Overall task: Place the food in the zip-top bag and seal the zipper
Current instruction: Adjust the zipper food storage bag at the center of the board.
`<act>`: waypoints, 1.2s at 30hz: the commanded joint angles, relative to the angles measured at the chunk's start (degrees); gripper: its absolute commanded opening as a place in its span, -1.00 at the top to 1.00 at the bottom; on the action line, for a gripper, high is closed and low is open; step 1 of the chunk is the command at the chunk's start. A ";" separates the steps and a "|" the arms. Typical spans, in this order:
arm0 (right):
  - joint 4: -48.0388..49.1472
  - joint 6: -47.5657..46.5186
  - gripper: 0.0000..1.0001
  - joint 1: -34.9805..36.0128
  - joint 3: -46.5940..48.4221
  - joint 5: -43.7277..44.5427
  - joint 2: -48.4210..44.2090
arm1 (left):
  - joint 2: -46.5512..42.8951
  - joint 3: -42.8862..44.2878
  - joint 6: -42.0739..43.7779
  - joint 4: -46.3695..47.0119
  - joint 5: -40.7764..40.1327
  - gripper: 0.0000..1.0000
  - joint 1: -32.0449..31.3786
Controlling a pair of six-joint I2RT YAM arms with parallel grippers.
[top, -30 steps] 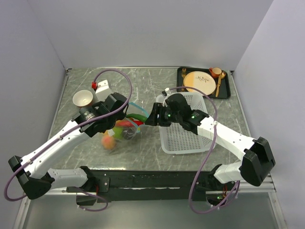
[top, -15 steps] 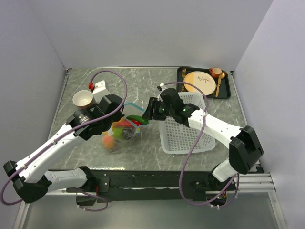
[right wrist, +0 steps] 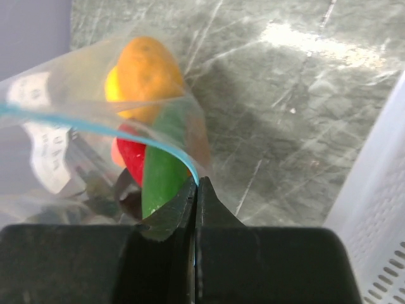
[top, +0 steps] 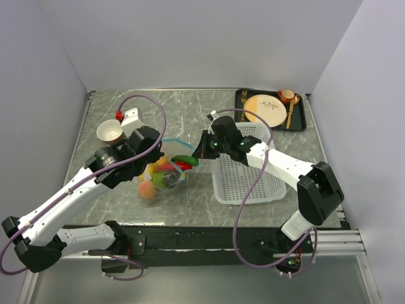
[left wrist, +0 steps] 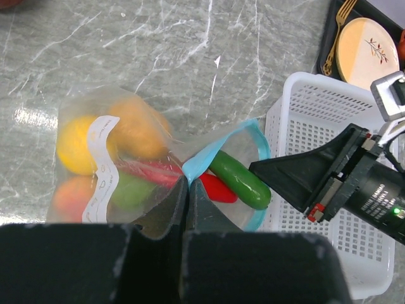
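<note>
In the left wrist view, the left tool (left wrist: pixel 188 189) has its fingers pressed together, pinching the zipper (left wrist: pixel 199 159) at the 9 o'clock side of the mouth of the zip-top bag (left wrist: pixel 107 104). The bag lies on the grey table (left wrist: pixel 190 50) with its mouth looped open toward 3 o'clock. Six food pieces show in it: one yellow round (left wrist: pixel 76 142), one orange round (left wrist: pixel 136 130), one peach-pink round (left wrist: pixel 68 197), one lime-green round (left wrist: pixel 130 190), one red pepper (left wrist: pixel 214 188) and one green pepper (left wrist: pixel 240 180). The green pepper lies across the mouth, with its end just beside the right tool (left wrist: pixel 256 168), which comes in from 3 o'clock in front of the white mesh basket (left wrist: pixel 316 120). In the right wrist view, the right tool's fingers are closed on the blue strip, their black bulk covering the lower part of the view. Behind the clear film, the orange and yellow rounds and both peppers can be made out. The basket's wall edges in at 4 o'clock. In the top external view, the bag sits between the two tools at 9 o'clock of the basket, and the left arm hides part of it. One paper cup (top: pixel 109 131) stands at 10 o'clock of the bag. One black tray (top: pixel 302 120) at 1 o'clock of the basket carries one tan plate (top: pixel 264 109), one small orange cup (top: pixel 286 95) and a gold spoon (top: pixel 290 113).
</note>
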 commanded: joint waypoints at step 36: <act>-3.46 9.39 0.92 9.05 9.13 6.62 0.70 | 4.10 -3.50 12.44 10.84 19.62 0.99 10.17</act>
